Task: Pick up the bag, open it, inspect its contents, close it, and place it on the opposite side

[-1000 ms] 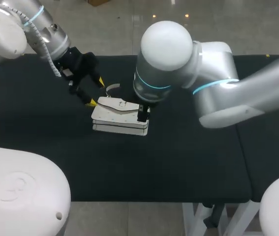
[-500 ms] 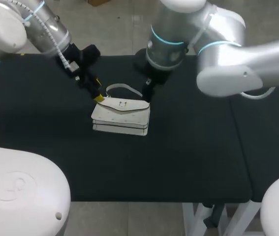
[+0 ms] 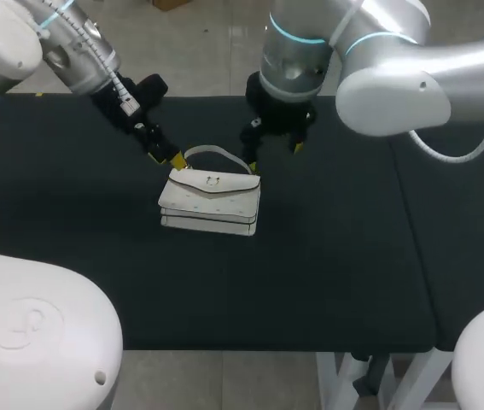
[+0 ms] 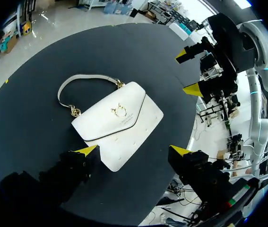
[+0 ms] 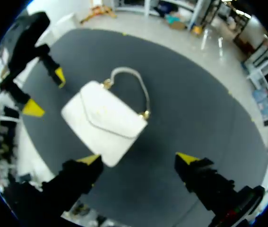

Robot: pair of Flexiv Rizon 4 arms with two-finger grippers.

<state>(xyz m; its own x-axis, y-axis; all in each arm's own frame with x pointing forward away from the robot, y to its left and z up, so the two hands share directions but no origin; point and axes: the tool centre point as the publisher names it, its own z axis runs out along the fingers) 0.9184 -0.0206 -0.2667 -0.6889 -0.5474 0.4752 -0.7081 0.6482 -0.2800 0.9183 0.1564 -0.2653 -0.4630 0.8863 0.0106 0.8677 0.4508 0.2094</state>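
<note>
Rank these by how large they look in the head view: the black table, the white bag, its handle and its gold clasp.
Largest to smallest:
1. black table
2. white bag
3. handle
4. gold clasp

Head view: shot from high behind, looked down over the whole desk [image 3: 335,256]. Wrist views: shot nearer, looked down past left claw [image 4: 133,150] and right claw [image 5: 138,157] from opposite sides; shared with head view the white bag [image 4: 117,120].
</note>
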